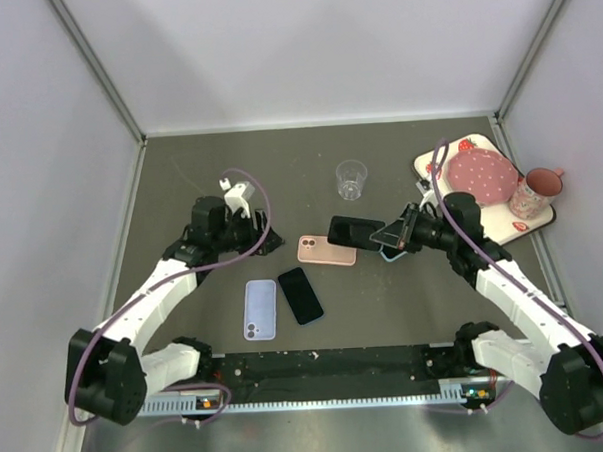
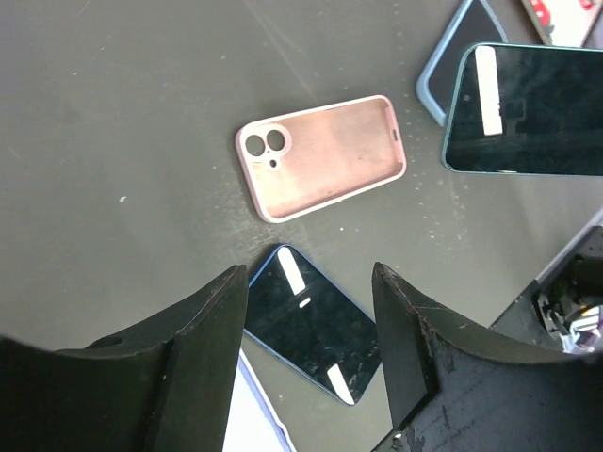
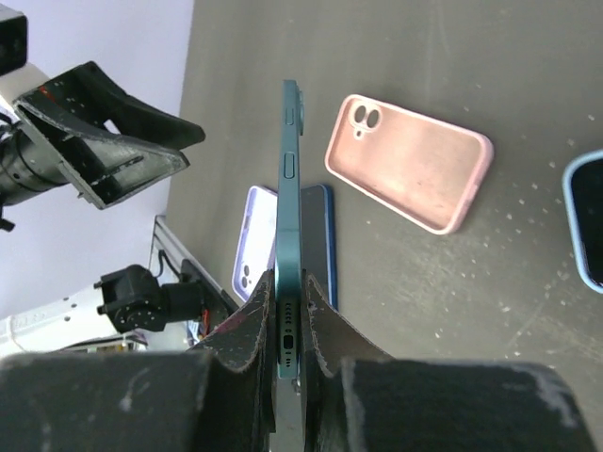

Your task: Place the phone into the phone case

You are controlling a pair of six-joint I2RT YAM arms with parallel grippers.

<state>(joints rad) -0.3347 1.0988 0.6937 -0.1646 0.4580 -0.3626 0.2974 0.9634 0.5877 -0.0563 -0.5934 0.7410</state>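
Observation:
My right gripper (image 3: 287, 301) is shut on a teal phone (image 3: 290, 188), held screen up above the table; from above the phone (image 1: 354, 229) hangs just right of the empty pink phone case (image 1: 327, 250). The case (image 2: 322, 157) lies open side up, apart from both grippers. My left gripper (image 2: 306, 278) is open and holds nothing. It hovers behind and to the left of a dark blue phone (image 2: 311, 325) lying screen up. In the top view the left gripper (image 1: 267, 237) sits left of the pink case.
A lavender case (image 1: 260, 309) lies beside the dark phone (image 1: 299, 294). A light blue case (image 2: 452, 56) lies under the right gripper. At the back stand a clear cup (image 1: 351, 180), a tray (image 1: 542, 221) with a pink lid, and a pink mug (image 1: 535, 191).

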